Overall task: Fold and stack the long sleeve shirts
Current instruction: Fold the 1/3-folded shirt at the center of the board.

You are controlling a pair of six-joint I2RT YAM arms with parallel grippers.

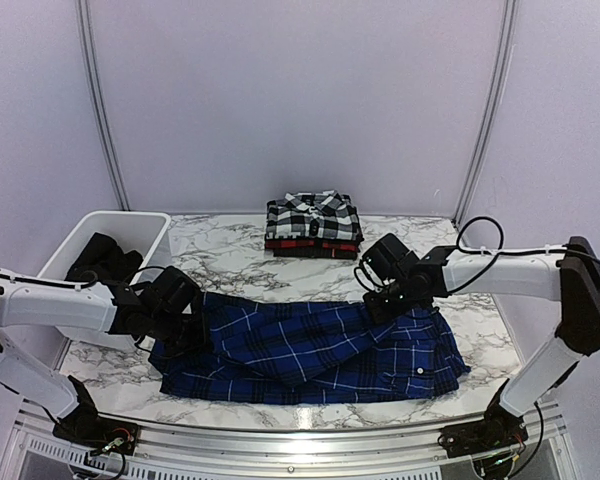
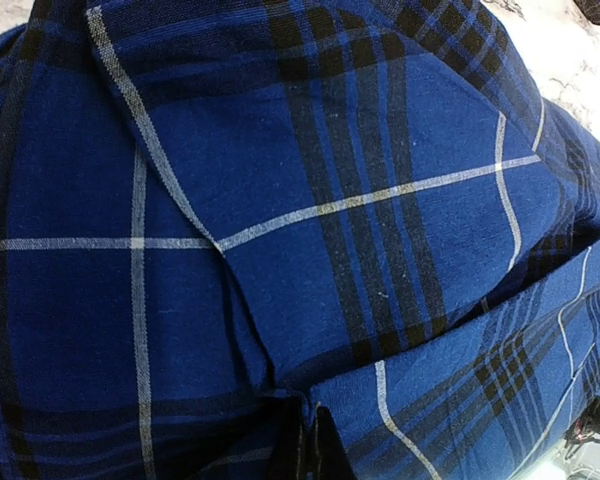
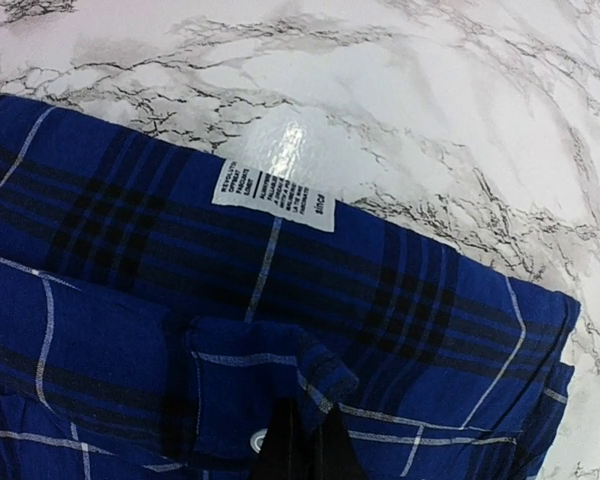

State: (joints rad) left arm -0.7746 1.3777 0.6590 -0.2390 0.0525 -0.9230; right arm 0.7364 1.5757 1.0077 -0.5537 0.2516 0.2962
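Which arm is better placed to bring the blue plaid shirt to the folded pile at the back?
Right, likely: the right gripper, shut on the royal blue plaid cloth shirt near its far edge, sits nearer the folded black-and-white check shirt. The left gripper clamps the shirt's left end, farther off.

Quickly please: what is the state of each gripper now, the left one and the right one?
Left gripper: closed, pinching the blue shirt.
Right gripper: closed, pinching the same blue shirt.
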